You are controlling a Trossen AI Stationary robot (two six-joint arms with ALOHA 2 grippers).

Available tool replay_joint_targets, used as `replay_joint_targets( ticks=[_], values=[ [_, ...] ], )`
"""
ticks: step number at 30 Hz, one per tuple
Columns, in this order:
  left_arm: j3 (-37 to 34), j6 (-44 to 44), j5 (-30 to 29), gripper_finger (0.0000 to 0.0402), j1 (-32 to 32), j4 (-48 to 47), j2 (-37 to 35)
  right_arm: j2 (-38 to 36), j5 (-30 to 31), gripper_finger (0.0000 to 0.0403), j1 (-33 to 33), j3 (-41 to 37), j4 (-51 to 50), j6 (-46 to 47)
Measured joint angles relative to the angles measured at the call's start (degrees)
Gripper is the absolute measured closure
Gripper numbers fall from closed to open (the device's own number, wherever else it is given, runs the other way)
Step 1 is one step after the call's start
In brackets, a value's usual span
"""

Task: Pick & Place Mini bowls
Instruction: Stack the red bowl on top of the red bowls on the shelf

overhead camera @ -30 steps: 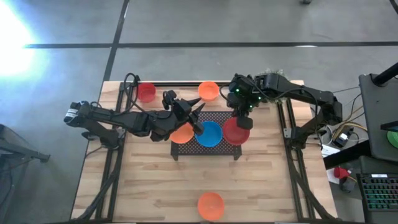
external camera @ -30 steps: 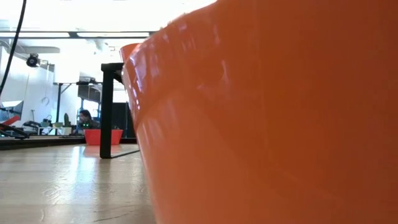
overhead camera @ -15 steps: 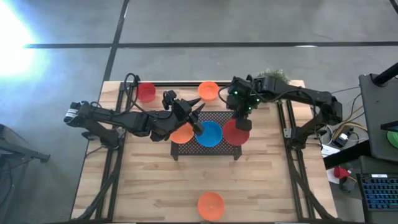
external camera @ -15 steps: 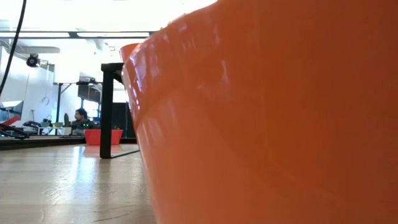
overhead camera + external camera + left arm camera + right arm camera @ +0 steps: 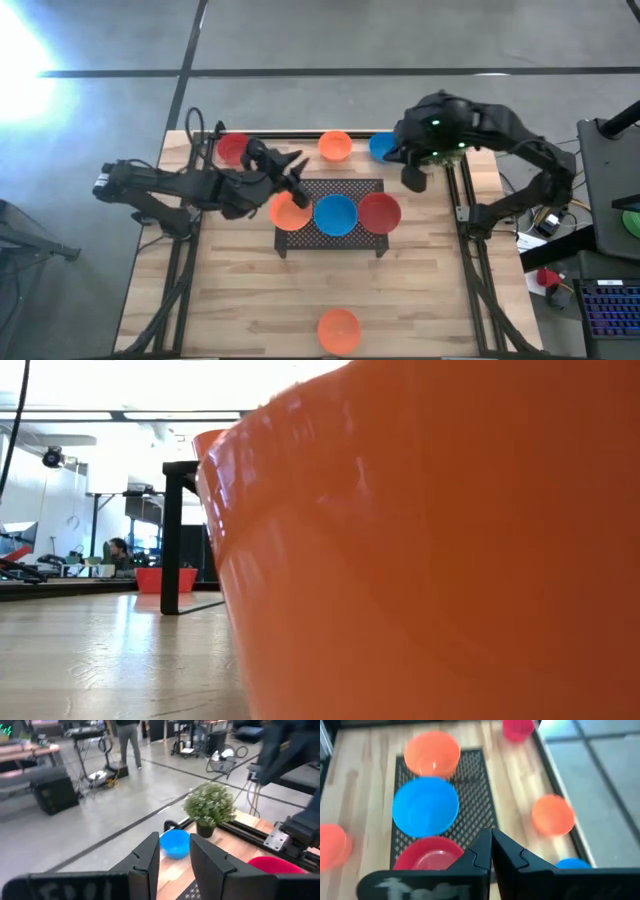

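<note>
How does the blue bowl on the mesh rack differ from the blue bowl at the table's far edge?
The blue bowl on the rack sits between an orange bowl and a red bowl; the far blue bowl rests on bare wood beside the plant. Both are upright.

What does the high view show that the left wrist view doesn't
Only the high view shows the orange bowls and the blue bowl on the rack. Only the left wrist view shows a person's legs. Both show the far blue bowl and the left end effector.
</note>
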Motion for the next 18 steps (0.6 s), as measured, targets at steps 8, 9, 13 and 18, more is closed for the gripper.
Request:
replay_joint_targets(
  ticks=[8,9,13,18],
  values=[
    [0.0,-11.9,0.0,0.0301,5.0,-17.2,-5.7,-5.1,0.2,0.0394,0.0,-0.2,1.4,0.8],
    [0.0,-13.5,0.3,0.0301,6.0,-19.3,-6.2,-5.3,0.2,0.0394,0.0,-0.2,1.4,0.8],
    [0.0,-18.8,4.3,0.0301,10.7,-26.3,-7.8,-6.3,0.2,0.0394,0.0,-0.3,1.3,-0.2],
    [0.0,-22.1,12.8,0.0301,17.9,-32.4,-8.1,-7.0,0.2,0.0394,0.0,-0.3,1.3,-0.5]
  ],
)
